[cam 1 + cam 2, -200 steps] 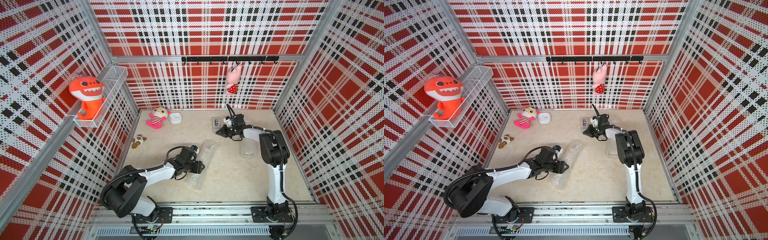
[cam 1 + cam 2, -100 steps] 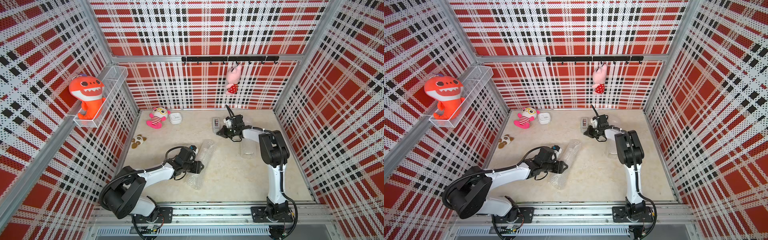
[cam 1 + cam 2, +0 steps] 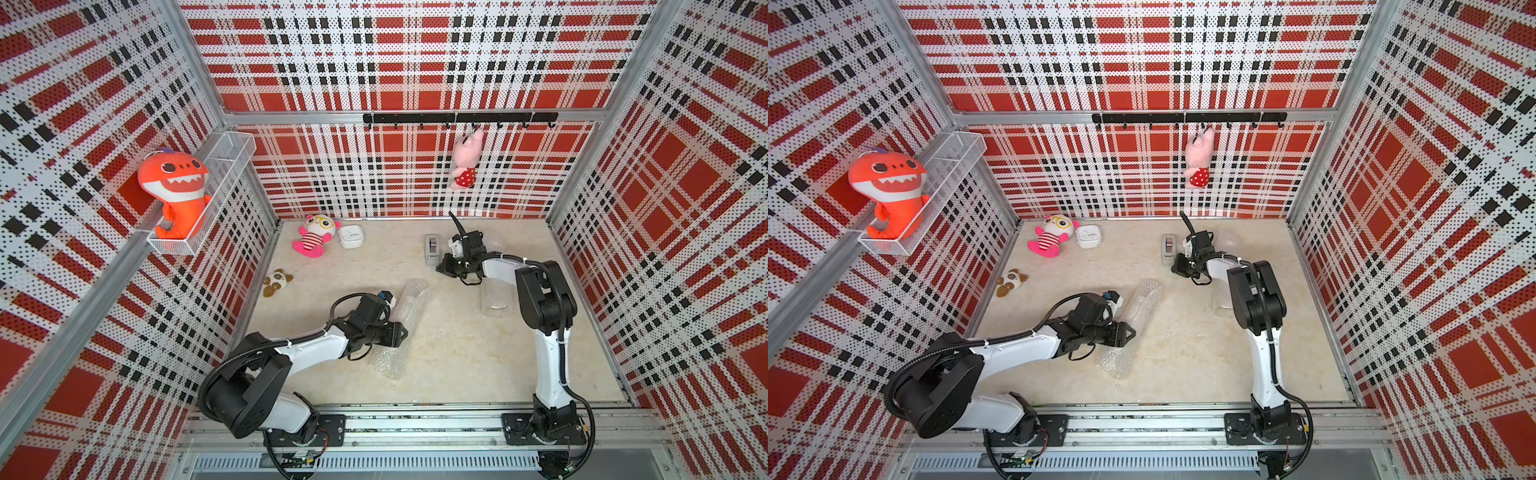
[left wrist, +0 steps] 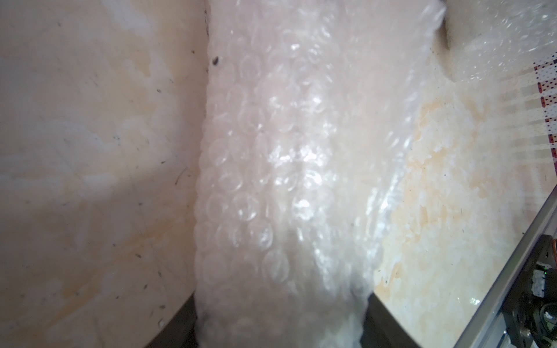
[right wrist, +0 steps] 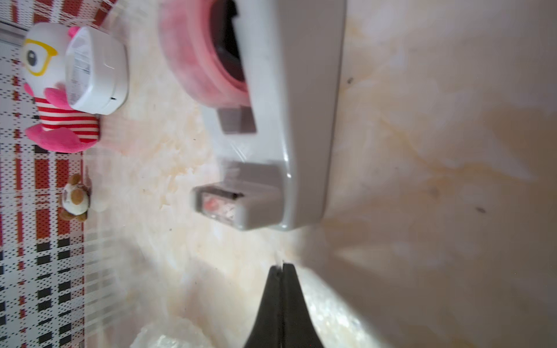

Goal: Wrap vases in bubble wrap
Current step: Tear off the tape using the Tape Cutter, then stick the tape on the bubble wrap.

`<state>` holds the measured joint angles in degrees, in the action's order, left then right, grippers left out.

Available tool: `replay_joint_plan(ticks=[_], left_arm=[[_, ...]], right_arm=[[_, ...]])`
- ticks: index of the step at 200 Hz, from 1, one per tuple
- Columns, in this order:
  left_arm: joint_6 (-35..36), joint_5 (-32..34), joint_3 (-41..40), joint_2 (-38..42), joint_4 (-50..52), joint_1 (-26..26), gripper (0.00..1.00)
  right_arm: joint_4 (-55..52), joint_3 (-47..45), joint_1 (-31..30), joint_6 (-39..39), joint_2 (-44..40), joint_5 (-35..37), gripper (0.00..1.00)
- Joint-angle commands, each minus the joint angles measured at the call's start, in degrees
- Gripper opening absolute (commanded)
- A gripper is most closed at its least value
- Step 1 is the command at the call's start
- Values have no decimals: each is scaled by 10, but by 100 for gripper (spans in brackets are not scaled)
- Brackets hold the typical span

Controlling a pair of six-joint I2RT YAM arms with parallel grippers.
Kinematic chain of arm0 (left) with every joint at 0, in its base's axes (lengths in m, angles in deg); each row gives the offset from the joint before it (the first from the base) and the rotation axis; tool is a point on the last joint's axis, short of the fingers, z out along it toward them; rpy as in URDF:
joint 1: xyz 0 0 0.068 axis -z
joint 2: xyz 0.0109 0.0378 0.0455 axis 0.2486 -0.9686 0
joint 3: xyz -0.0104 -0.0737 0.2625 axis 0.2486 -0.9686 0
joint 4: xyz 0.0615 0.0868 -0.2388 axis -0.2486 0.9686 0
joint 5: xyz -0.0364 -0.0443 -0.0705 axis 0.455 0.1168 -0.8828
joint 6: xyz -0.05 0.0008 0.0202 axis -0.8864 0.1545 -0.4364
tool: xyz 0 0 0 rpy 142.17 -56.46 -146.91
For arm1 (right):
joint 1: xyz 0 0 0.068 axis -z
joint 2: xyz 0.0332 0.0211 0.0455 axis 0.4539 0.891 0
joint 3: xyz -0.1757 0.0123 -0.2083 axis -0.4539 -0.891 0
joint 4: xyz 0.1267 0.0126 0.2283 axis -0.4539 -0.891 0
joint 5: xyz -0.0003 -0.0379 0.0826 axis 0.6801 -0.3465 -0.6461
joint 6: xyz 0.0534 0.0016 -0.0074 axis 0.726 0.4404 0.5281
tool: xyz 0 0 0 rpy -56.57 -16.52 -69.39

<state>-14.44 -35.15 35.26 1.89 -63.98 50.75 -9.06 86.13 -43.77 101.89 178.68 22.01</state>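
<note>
A long roll of bubble wrap (image 3: 405, 316) lies on the table in both top views, whitish inside; no bare vase shows. My left gripper (image 3: 401, 334) grips it across its middle. In the left wrist view the roll (image 4: 280, 186) fills the space between the dark fingers (image 4: 384, 319), which touch both its sides. A second bubble wrap bundle (image 3: 493, 296) lies under my right forearm. My right gripper (image 3: 441, 268) hovers low beside the grey tape dispenser (image 3: 432, 248). In the right wrist view it (image 5: 281, 266) is shut, a thin pale sliver at its tips.
A pink plush (image 3: 313, 239) and a small white box (image 3: 351, 237) sit at the back left, with a panda plush (image 3: 276, 282) by the left wall. An orange shark (image 3: 176, 187) rests on a wall shelf. Plaid walls enclose the table.
</note>
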Motion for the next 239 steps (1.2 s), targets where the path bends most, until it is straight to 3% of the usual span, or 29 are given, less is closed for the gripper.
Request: replay_joint_plan(ticks=[1,37,75,154,178,239], left_arm=[[-1,-9,-1,10,-26,-6,0],[1,-12,-1,10,-27,-6,0],[7,-21,3,6,-32,-4,0],[12,-20,2,3,-45,12,0],[8,-21,-2,2,-55,18,0],[8,-18,4,-17,-66,42,0]], right_arm=[[-37,-3,-5,-29,20,44,0],[-31,-12,-5,-35,-25,55,0],[-14,-29,-6,-35,-137,-3,0],[4,-271,-26,-34,-370,-198,0],[-7,-328,-54,-32,-420,-208,0],[84,-400,-159,36,-407,-179,0]])
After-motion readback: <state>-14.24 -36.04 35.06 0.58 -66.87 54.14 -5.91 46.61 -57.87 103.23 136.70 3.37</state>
